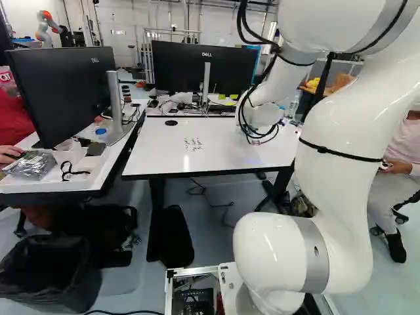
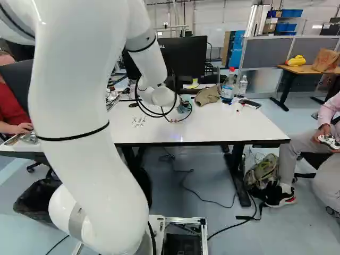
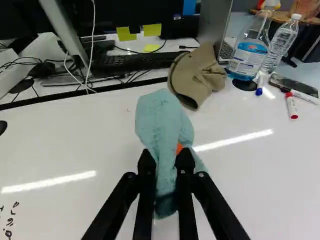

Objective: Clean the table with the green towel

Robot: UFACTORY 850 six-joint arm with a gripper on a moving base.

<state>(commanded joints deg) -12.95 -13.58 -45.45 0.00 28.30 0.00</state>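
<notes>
- Gripping the green towel [image 3: 162,120], pinched btwn both fingers, the claw [image 3: 165,157] hangs over a white tabletop [image 1: 157,157].
- Cloth's long axis runs w/ the claw's own line, most of it spilling ahead of the tips toward a tan cap [image 3: 200,75]; can't tell from where I stand if it touches the surface.
- Black scrawl [image 1: 193,144], upper mid. of the left base view, lies off the claw's L side & nearer the base; the arm [image 1: 341,164] fills the R of that view.
- Next move prob. needs a swing L w/ a slight pull back, then press & wipe.
- Risk, IMO: loose cloth could fold under & miss ink.
- Writing's plain to see, so the job looks early.
</notes>
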